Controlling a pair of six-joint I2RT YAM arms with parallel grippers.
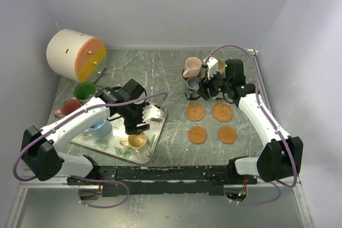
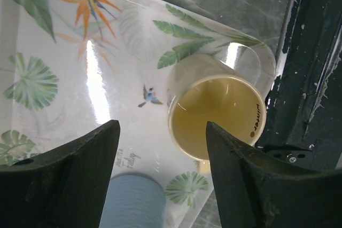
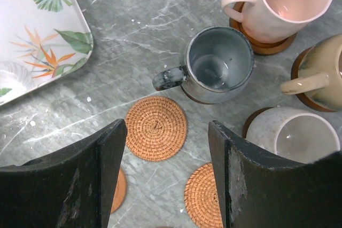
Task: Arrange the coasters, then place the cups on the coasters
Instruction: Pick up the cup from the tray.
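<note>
The yellow cup point(image 1: 137, 141) point(image 2: 219, 116) stands on the leaf-print tray point(image 1: 109, 145) next to the light blue cup point(image 1: 99, 128) point(image 2: 131, 201). My left gripper point(image 1: 136, 126) point(image 2: 162, 126) hangs open just above the yellow cup, whose left rim shows between the fingers. The red cup point(image 1: 69, 107) and green cup point(image 1: 84, 90) stand left of the tray. Pink point(image 3: 291, 1), dark grey point(image 3: 220, 62), tan point(image 3: 326, 76) and cream point(image 3: 294, 134) cups each sit on a coaster. My right gripper point(image 1: 206, 86) point(image 3: 166, 126) is open and empty beside the dark grey cup.
A big white-and-orange cylinder point(image 1: 75, 54) lies at the back left. The dark frame rail point(image 1: 171, 174) runs along the near edge, close to the tray's corner. White walls close in the table on three sides.
</note>
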